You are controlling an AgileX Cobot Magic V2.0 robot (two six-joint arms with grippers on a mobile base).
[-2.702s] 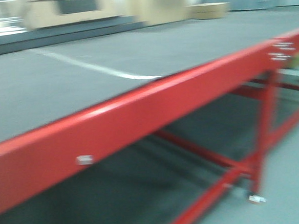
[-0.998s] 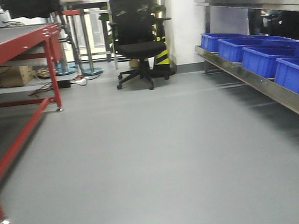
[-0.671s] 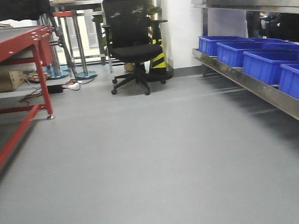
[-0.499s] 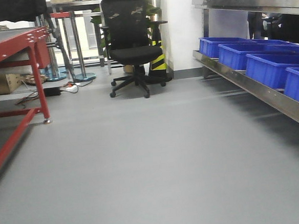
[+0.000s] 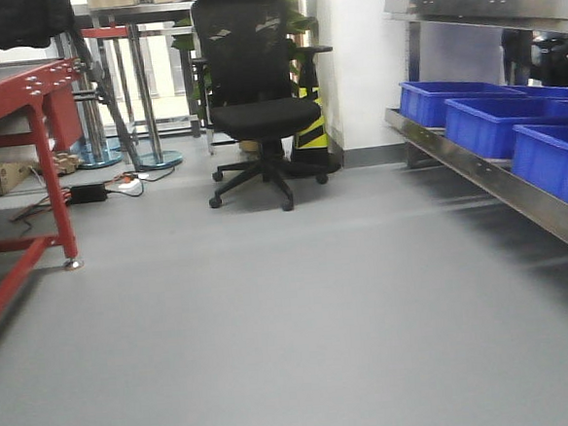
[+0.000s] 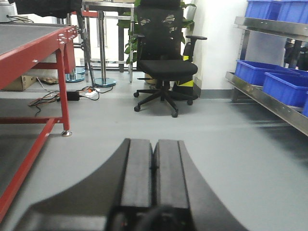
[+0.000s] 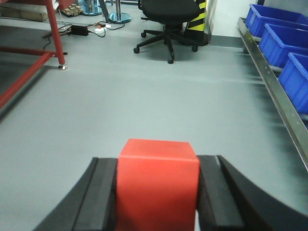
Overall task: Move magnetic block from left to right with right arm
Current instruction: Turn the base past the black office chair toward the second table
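Grey floor (image 5: 272, 321) fills the front view, office chair (image 5: 257, 108) and blue bins (image 5: 482, 121) ahead. Red table (image 5: 22, 95) sits at the left edge; seconds ago it filled the view, so the base has turned away. Right gripper (image 7: 158, 166) is clamped on the magnetic block (image 7: 158, 187), held above the floor. Left gripper (image 6: 154, 159) is pinched together, empty. Likely mid-carry, block not placed yet.

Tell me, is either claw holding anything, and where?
The right gripper clamps the red magnetic block by its opposite side faces; the left gripper is shut, empty.
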